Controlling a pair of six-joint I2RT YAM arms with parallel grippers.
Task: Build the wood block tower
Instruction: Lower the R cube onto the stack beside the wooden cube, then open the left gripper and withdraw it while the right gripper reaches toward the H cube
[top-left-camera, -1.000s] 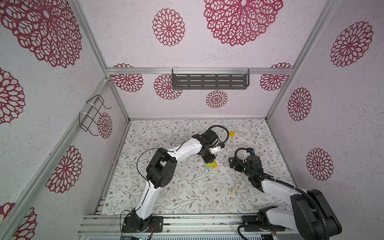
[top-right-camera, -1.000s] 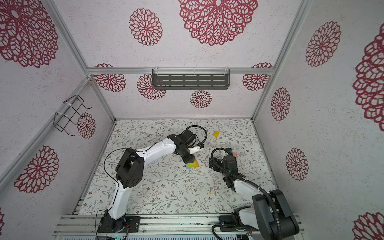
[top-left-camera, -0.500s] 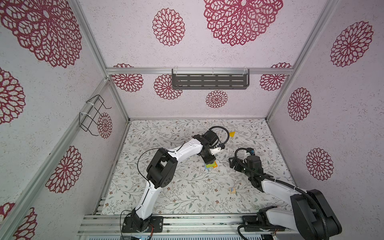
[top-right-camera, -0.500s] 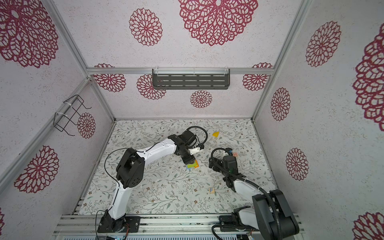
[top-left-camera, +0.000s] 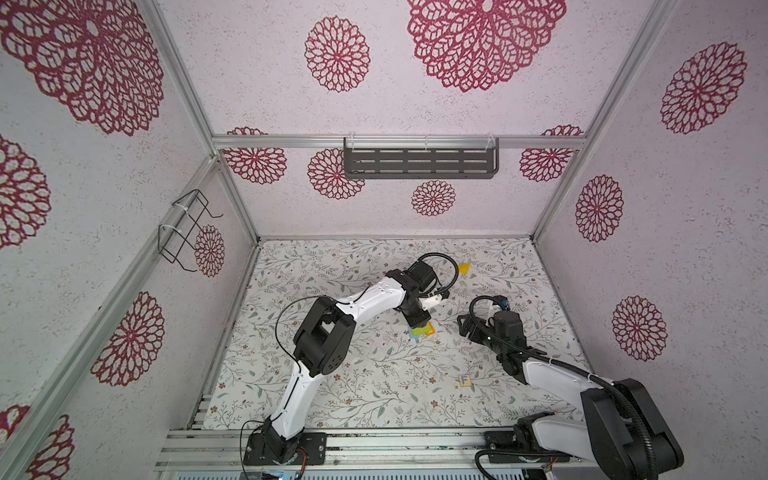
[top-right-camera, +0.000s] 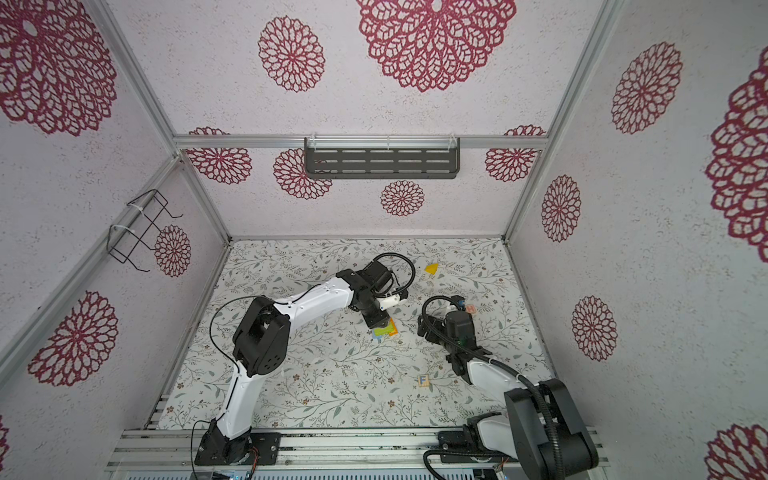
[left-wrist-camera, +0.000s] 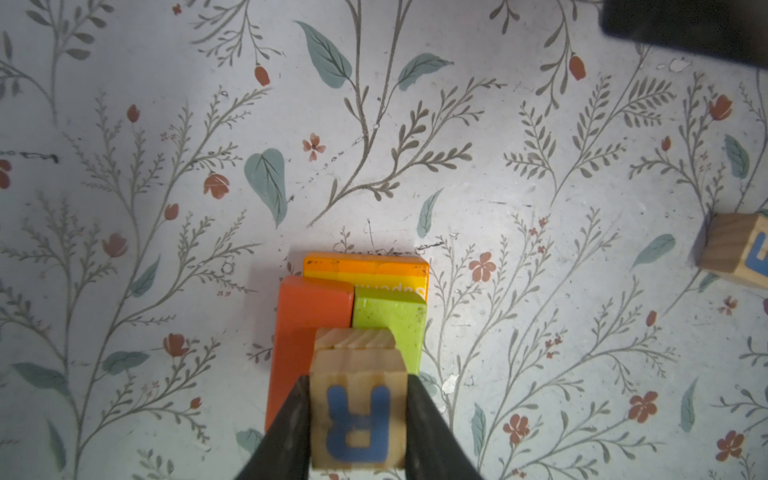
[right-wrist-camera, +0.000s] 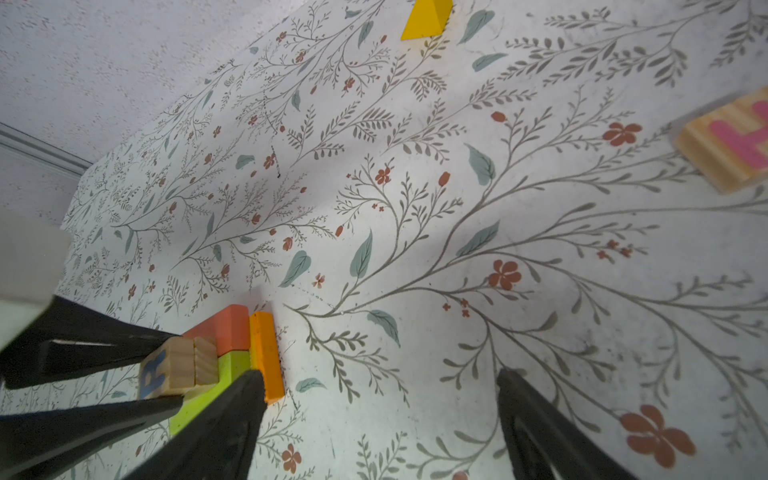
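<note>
The wood block tower (top-left-camera: 422, 331) (top-right-camera: 386, 331) stands mid-table. In the left wrist view it has an orange flat block (left-wrist-camera: 365, 270) low down, a red block (left-wrist-camera: 307, 316) and a lime-green block (left-wrist-camera: 388, 320) side by side on it, and a tan block (left-wrist-camera: 354, 338) on those. My left gripper (left-wrist-camera: 358, 419) (top-left-camera: 417, 322) is shut on a lettered cube marked R (left-wrist-camera: 358, 415) (right-wrist-camera: 166, 370), which sits against the tan block's top. My right gripper (right-wrist-camera: 378, 378) (top-left-camera: 463, 328) stands open and empty just to the tower's right.
A yellow wedge block (top-left-camera: 464, 268) (right-wrist-camera: 426, 18) lies toward the back. A cube marked F (top-left-camera: 464, 380) (left-wrist-camera: 739, 253) lies nearer the front. A cube with a pink H (right-wrist-camera: 731, 141) sits behind the right arm. Walls enclose the flowered table (top-left-camera: 332, 395).
</note>
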